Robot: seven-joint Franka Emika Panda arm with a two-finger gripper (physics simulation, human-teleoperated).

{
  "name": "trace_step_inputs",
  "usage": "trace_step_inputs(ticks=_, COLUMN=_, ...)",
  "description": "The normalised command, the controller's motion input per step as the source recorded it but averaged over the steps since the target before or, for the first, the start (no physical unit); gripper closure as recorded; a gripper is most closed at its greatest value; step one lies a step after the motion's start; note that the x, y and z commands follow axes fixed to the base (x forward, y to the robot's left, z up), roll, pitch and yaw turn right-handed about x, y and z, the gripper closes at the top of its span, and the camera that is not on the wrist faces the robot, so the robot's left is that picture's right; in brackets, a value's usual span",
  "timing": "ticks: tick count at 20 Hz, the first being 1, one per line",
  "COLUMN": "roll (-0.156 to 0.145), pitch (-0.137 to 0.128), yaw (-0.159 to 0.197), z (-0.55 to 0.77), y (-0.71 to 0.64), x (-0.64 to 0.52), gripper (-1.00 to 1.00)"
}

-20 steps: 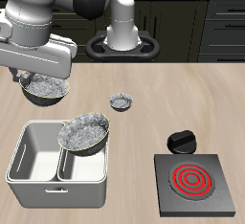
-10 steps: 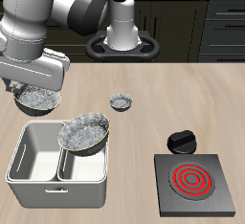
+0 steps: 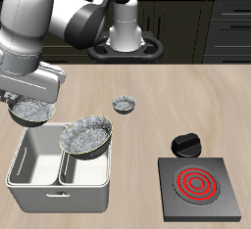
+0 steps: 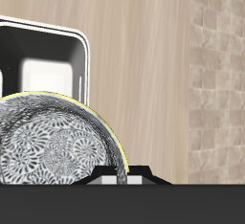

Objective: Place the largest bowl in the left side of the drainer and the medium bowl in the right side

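Largest bowl blocks one drainer compartment

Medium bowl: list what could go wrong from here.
1. The medium bowl hangs from the hand by its rim; it may slip or tip before release.
2. The largest bowl sits tilted on the drainer rim and middle wall; a bump could knock it out.

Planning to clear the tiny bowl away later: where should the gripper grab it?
Pinch the tiny bowl by its rim from straight above, one finger inside and one outside: it sits upright, mouth up, with bare table around it.
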Motion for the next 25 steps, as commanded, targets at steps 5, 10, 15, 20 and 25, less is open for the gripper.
trace_step_inputs(ticks=5, roll=-0.021, pitch=0.017, yaw=0.006, z=-0.18, y=-0.1, x=0.01, gripper=1.0)
trace_step_inputs(ticks=10, roll=-0.012, pitch=0.014, yaw=0.033, z=-0.12, y=-0.02, x=0.02, gripper=1.0)
trace_step_inputs(ticks=15, roll=0.028, pitch=0.004, yaw=0.074, z=-0.13, y=0.22, x=0.02, gripper=-1.0)
trace_step_inputs(ticks=20, roll=0.054, pitch=0.017, yaw=0.034, z=-0.1, y=0.25, x=0.06, gripper=-1.0)
trace_step_inputs(ticks=25, roll=0.011, pitch=-0.019, yaw=0.02, z=0.16, y=0.12, x=-0.05, gripper=-1.0)
